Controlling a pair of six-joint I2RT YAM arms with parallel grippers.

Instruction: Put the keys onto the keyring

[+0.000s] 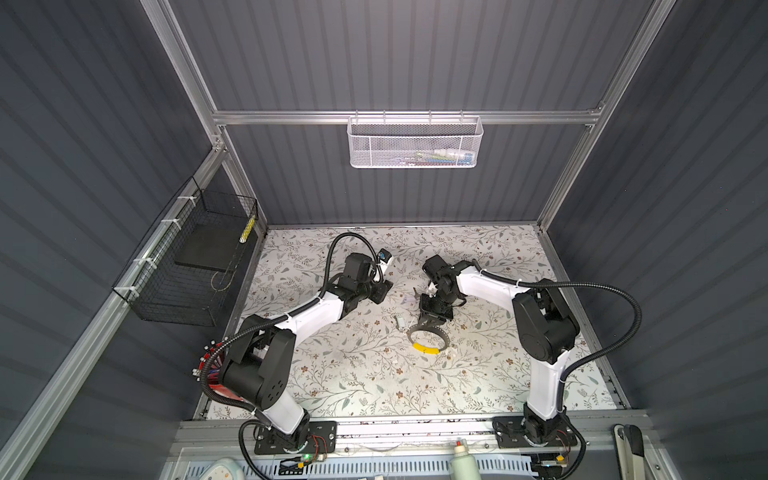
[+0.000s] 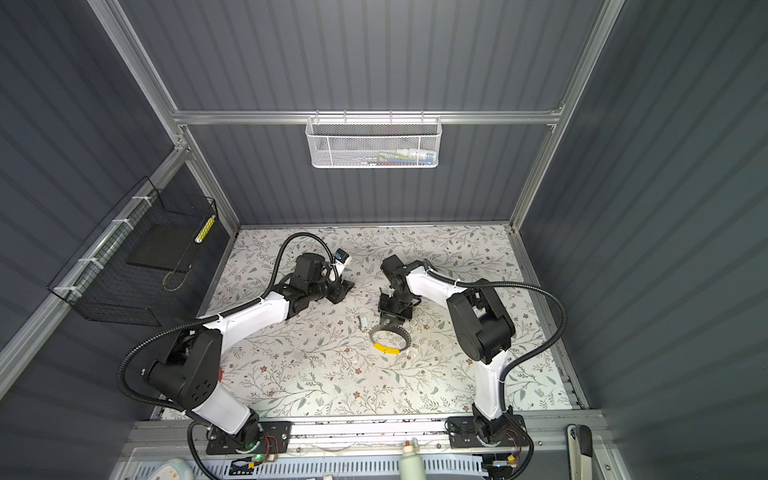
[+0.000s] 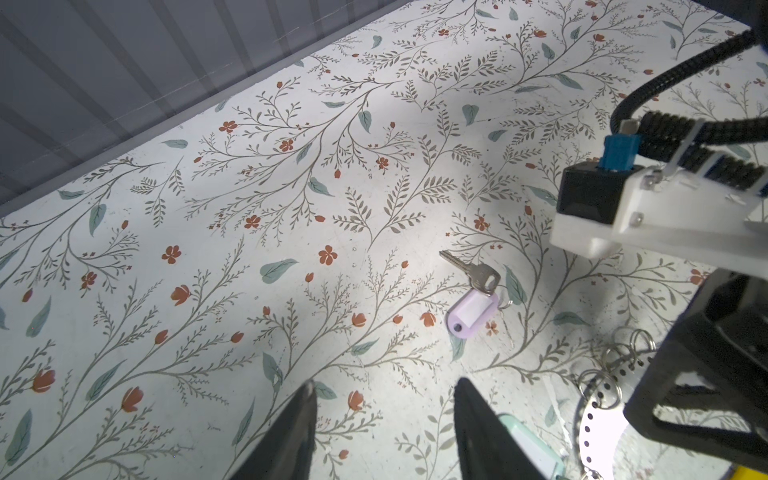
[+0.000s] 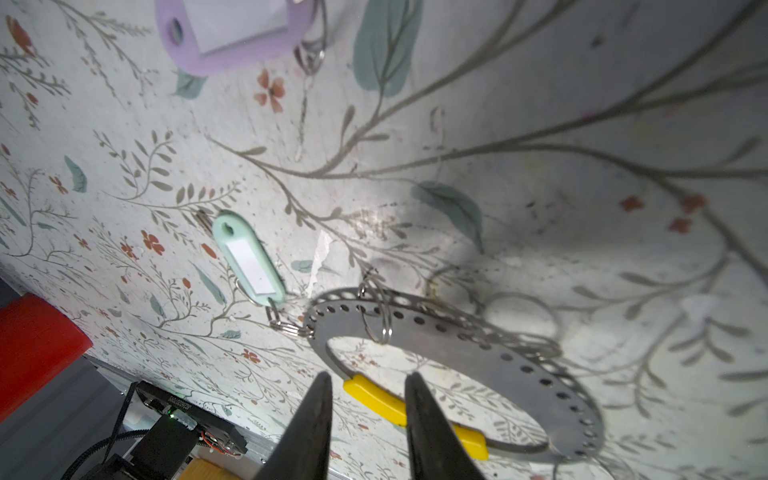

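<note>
Nearest the arm bases, the keyring [image 4: 457, 345] is being shown: a grey perforated band with a yellow segment [image 4: 374, 398], lying flat on the floral table [image 1: 332, 374], right of centre in both top views, the yellow part being turned toward the bases. Several split rings are being carried upright through the band. Close over the keyring, the right gripper [image 4: 369, 376] is being held pointing downward; its jaws are being held apart with nothing between them, and the yellow segment is being seen through the gap in the right wrist view. Just beside the band, on its left in both top views, a mint tag [image 4: 249, 259] is being shown flat on the table, a short chain of small rings [image 4: 286, 326] being run from it to the band's edge. Farther back, one silvery key [image 3: 473, 272] is being shown flat on the table, its head being touched by a purple tag [image 3: 471, 313]; both are lying apart from the keyring. Farther back and left again, near that key, the left gripper [image 3: 384, 384] is being held over the table, jaws half open and empty. Farthest, a white basket [image 1: 415, 143] is being hung on the rear rail, and a black basket [image 1: 187, 266] on the left wall.
</note>
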